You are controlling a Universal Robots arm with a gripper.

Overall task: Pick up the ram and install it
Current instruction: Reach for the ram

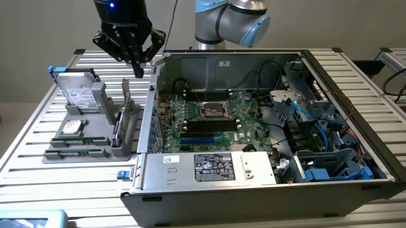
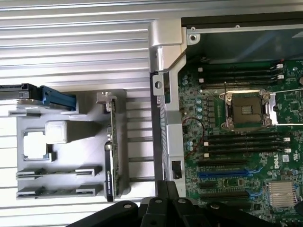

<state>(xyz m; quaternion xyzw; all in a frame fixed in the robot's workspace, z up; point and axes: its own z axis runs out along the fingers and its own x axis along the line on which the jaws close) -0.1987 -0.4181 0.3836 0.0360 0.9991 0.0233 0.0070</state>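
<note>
The ram point(image 1: 77, 141) lies on edge in a slot near the front of the grey holder point(image 1: 95, 126) on the tabletop point(image 1: 38, 180), with a second similar stick point(image 1: 73, 153) just beside it. An expansion card point(image 1: 129, 111) stands between the sticks and the open computer case point(image 1: 254, 190). The end effector point(image 1: 138, 71) hangs above the card's far end, well apart from the ram, fingers together and empty.
</note>
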